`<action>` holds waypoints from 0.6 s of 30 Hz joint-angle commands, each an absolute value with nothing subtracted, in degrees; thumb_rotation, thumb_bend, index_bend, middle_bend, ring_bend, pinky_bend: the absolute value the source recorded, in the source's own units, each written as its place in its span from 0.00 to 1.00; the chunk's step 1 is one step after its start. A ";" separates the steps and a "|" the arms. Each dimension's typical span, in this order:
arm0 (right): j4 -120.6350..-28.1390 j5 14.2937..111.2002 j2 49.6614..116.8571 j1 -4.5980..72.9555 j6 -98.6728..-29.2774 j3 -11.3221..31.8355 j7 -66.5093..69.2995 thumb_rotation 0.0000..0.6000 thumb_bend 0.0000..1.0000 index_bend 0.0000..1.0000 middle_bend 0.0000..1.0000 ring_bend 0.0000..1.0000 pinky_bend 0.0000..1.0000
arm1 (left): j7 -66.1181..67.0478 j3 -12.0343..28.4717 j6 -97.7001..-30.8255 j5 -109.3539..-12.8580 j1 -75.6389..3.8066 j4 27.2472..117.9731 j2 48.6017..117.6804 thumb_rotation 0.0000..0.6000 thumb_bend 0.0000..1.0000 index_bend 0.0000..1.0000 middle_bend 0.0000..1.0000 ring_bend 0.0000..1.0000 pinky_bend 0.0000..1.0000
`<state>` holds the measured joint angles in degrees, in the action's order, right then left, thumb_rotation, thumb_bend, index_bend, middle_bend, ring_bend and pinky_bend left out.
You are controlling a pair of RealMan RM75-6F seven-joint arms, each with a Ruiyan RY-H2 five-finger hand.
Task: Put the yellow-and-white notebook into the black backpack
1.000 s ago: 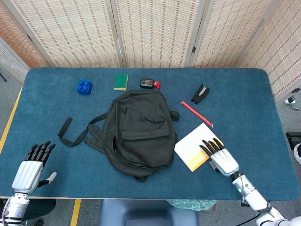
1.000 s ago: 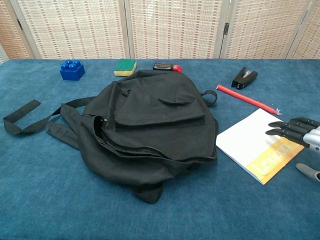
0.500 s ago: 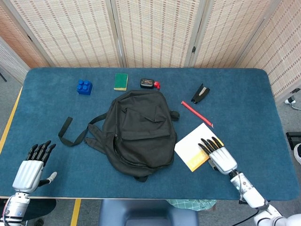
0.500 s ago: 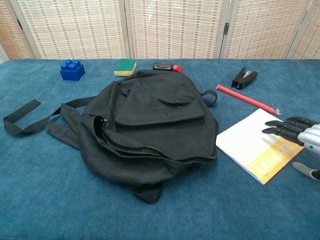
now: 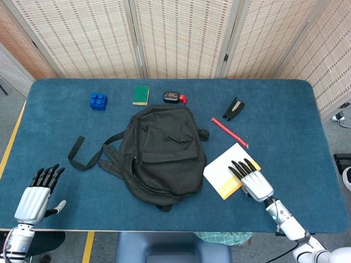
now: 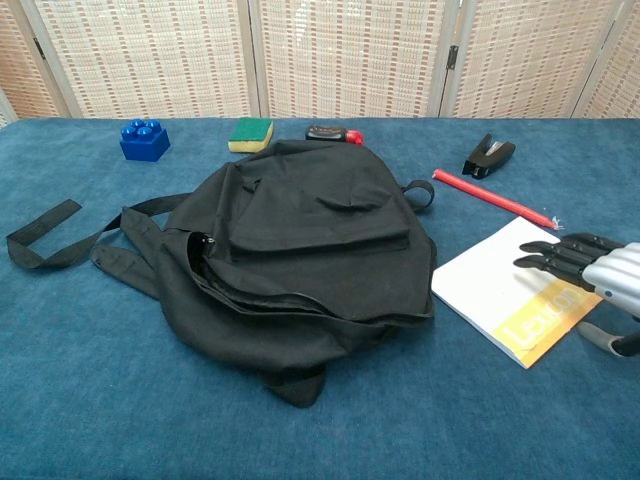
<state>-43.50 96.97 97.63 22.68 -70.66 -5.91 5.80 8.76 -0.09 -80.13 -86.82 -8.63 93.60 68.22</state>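
1. The right hand (image 5: 252,179) lies palm down, fingers straight and slightly apart, over the notebook's (image 5: 225,174) yellow edge, seemingly touching it
2. The notebook lies flat, just right of the black backpack (image 5: 162,153)
3. The left hand (image 5: 36,197) rests spread, holding nothing

The black backpack (image 5: 162,156) lies flat mid-surface, straps trailing left, while the yellow-and-white notebook (image 5: 226,173) lies closed just right of it, white cover up, a yellow band along its near-right edge.
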 commanded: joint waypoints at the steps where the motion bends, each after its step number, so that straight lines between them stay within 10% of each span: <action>1: -43.37 96.90 97.82 22.82 -71.05 -5.64 5.96 1.00 0.51 0.09 0.05 0.10 0.01 | 8.70 -0.10 -80.17 -86.80 -8.59 93.55 68.23 1.00 0.31 0.02 0.05 0.09 0.00; 18: -47.21 95.47 96.73 26.79 -71.66 -1.49 5.51 1.00 0.52 0.09 0.09 0.12 0.03 | 8.72 0.06 -80.02 -86.62 -8.75 93.51 68.30 1.00 0.31 0.02 0.05 0.09 0.00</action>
